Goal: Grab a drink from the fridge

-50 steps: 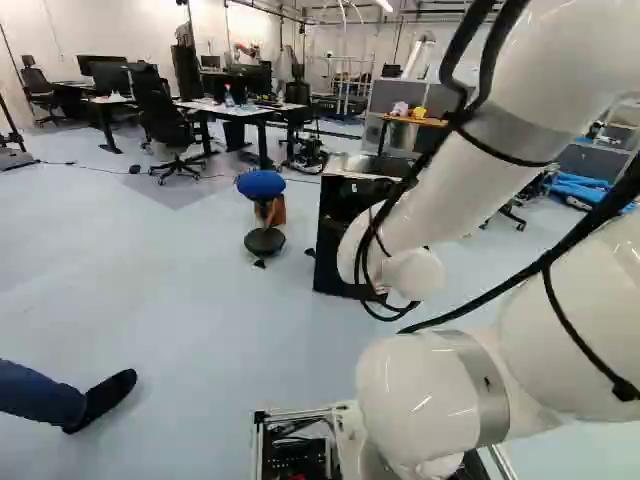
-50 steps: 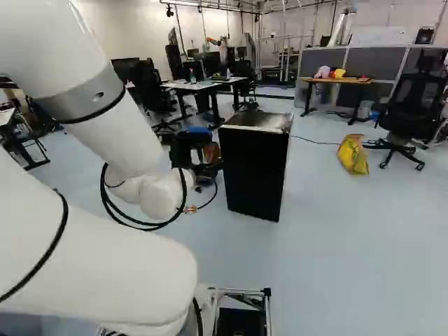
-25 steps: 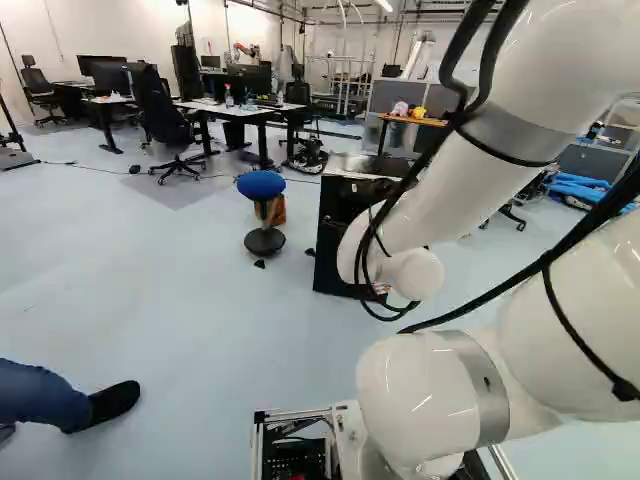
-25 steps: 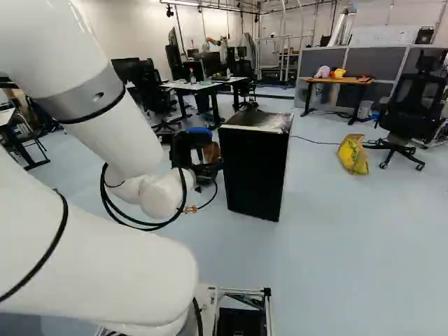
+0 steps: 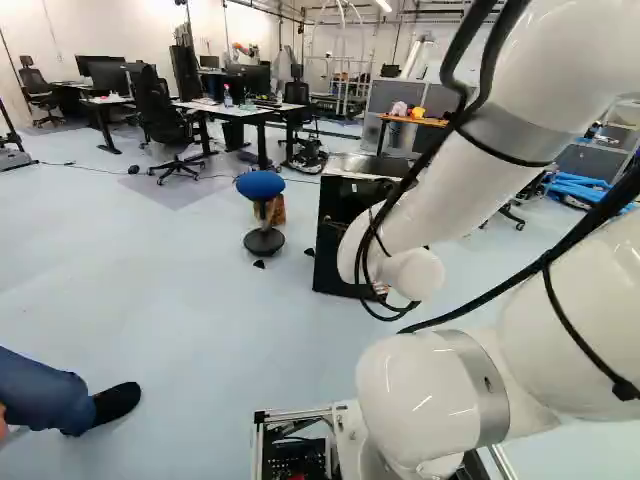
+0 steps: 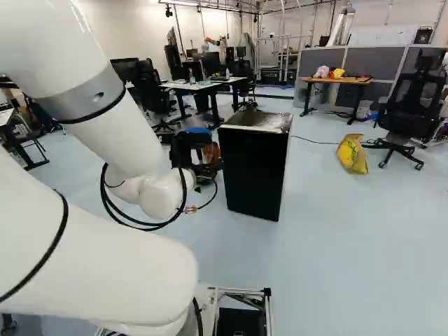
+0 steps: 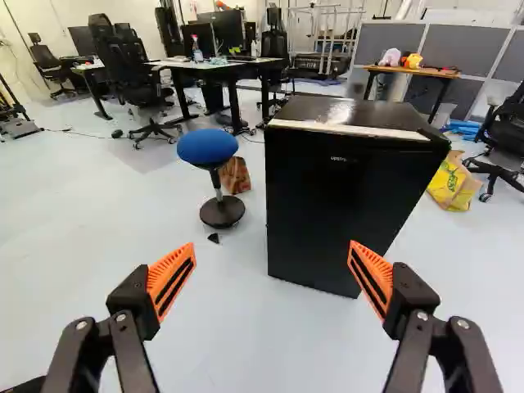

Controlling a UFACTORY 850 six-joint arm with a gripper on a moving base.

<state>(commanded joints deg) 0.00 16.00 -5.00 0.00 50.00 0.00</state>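
With 12 o'clock straight ahead of the arm, we have the fridge point(image 7: 344, 205) between 12 and 1, standing on the floor point(image 7: 221, 327) a little beyond our gripper point(image 6: 185, 149). Its door point(image 7: 327, 221) looks closed, so we cannot tell what is inside or where the drink lies. A brown bag point(image 7: 236, 175) is on the floor near 11 o'clock, just behind the round foot of the blue stool point(image 7: 207, 147); its contents are hidden from us. At about 1 o'clock, past the fridge, a yellow bag point(image 7: 452, 182) stands on the floor, its contents unclear too.

The fridge is upright, its long axis running straight up from the floor. Its front looks back towards us, turned slightly to between 6 and 7 o'clock, and a pale strip point(image 7: 352, 128) runs along the top front edge. The top faces the ceiling and catches the light.

In the wrist view we have our gripper point(image 7: 273, 244) wide open and holding nothing, its orange pads point(image 7: 170, 282) far apart and angled towards each other, with the fridge ahead of them and not touching.

Farther off, between 11 and 12 o'clock, a bottle point(image 7: 197, 51) stands upright on a pale-topped counter point(image 7: 176, 64). In the left base view a person's leg point(image 5: 45, 395) is at 10 o'clock, close to our base.
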